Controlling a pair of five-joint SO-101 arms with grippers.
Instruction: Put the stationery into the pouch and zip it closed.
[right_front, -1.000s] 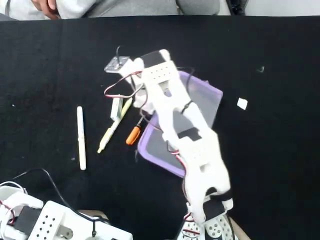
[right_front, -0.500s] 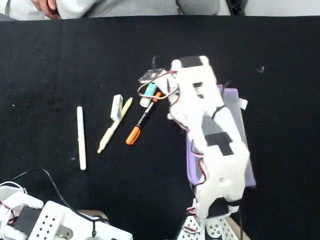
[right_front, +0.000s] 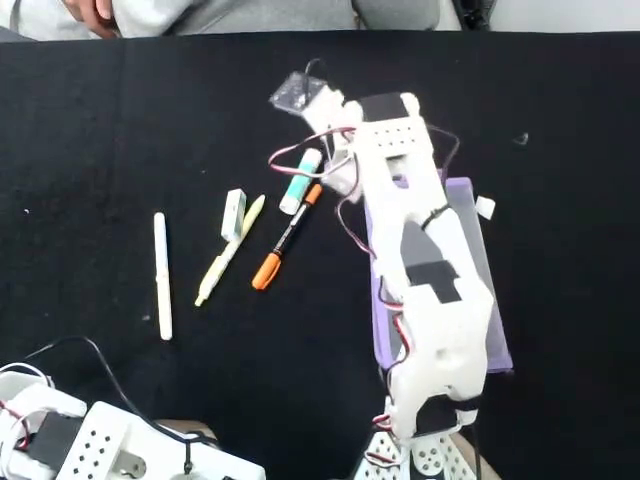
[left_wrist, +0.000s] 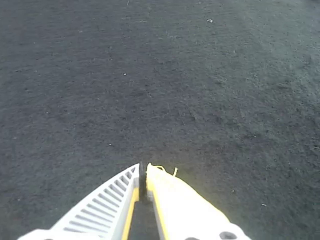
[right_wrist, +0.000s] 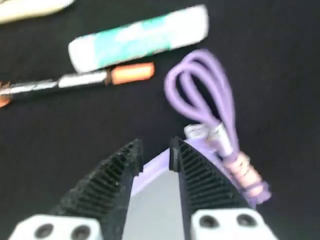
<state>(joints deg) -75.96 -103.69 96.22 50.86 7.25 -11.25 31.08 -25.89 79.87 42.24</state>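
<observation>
Pouch (right_front: 468, 225): one, purple, with one cord loop (right_wrist: 200, 90) at its end.

Pens and markers: three, all lying off one long side of the pouch and clear of it.
- Orange-capped marker (right_front: 283, 240) is nearest the pouch.
- Yellow pen (right_front: 228, 252) is farther out.
- White pen (right_front: 162, 275) is farthest.

Teal-and-white stick (right_front: 300, 181): one, same side, near the pouch's far end.

Small pale block (right_front: 234, 214): one, same side, well apart from the pouch.

White scrap (right_front: 485, 207): one, just beside the pouch's opposite edge.

Grippers: two, the left gripper (left_wrist: 142, 172) and the right gripper (right_wrist: 155, 147).
</observation>
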